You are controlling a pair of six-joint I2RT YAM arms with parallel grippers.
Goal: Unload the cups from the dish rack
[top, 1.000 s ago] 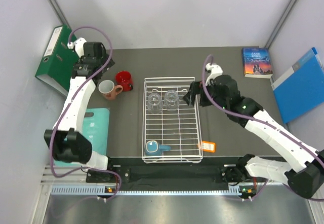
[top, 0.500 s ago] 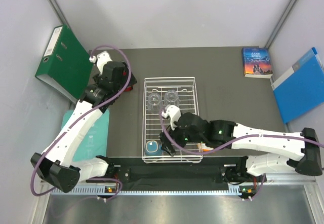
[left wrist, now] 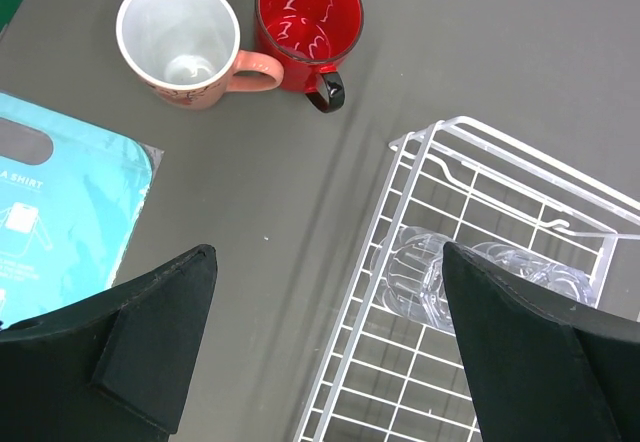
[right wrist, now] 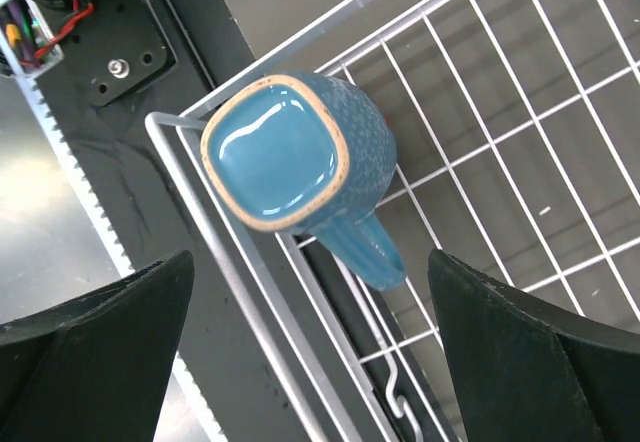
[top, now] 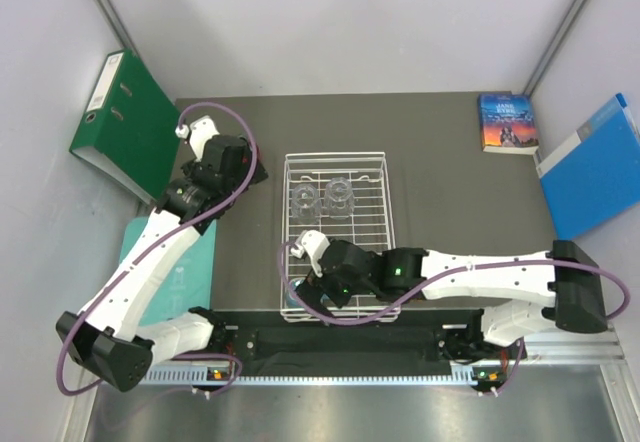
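So, tally: two of the five cups are out and three are in the rack, as far as I can see.
Out on the bench: the red mug [left wrist: 308,17] and the salmon-pink mug [left wrist: 180,27] stand upright just beside each other, at about 10 o'clock from the dish rack [top: 385,222] and clear of its wires.
Left in the rack: two clear glass tumblers [top: 303,200] sit side by side toward the 12 o'clock end. The light-blue mug [right wrist: 285,157] stands on end in the 7 o'clock corner. I cannot tell whether its mouth or its foot faces up.
Right hand [right wrist: 310,262]: spread wide, holding nothing, directly above the light-blue mug with a finger out to either side.
Left hand [left wrist: 328,252]: also wide open and empty, above the bench at the rack's 10 o'clock corner, between the two mugs and the tumblers.
Step in hand: most likely the right hand's grasp on the blue mug, which hasn't closed yet.
To do: lift that mug out, then both tumblers.
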